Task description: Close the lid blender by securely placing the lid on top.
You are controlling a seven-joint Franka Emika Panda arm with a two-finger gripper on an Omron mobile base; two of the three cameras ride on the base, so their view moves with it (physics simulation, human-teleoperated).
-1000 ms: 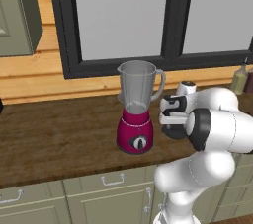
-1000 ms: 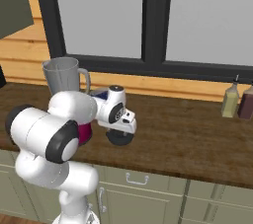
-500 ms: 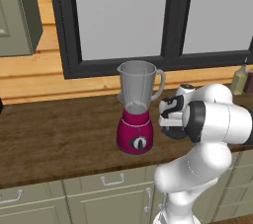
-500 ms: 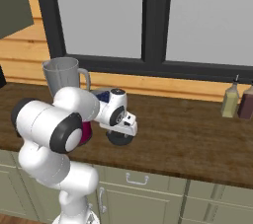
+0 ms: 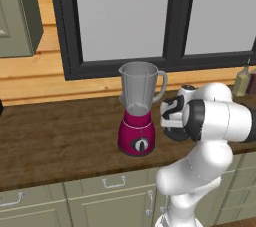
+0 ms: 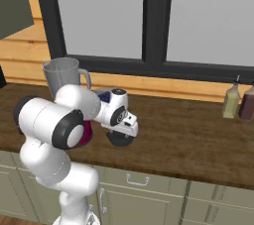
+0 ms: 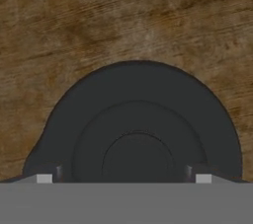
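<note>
A small round black lid (image 7: 138, 129) lies flat on the dark wooden counter (image 7: 99, 25), directly beneath the gripper (image 7: 123, 176). In the hand view the lid shows as concentric raised rings. Only the two pale finger tips (image 7: 44, 178) peek up at the bottom edge, one at each side of the lid's raised centre, spread apart; whether they touch the lid cannot be told. In the right base view the hand points down, just above the lid (image 6: 120, 139), with the gripper (image 6: 121, 132) close over it. In the left base view the lid (image 5: 175, 134) is partly hidden behind the white arm.

To the gripper's left in the left base view stands the blender (image 5: 137, 113), just beside it: a magenta-red base with a dark dial, and an open-topped translucent grey jar with a side handle.

Far off to the gripper's right, two small bottles (image 6: 230, 101) stand by the window.
</note>
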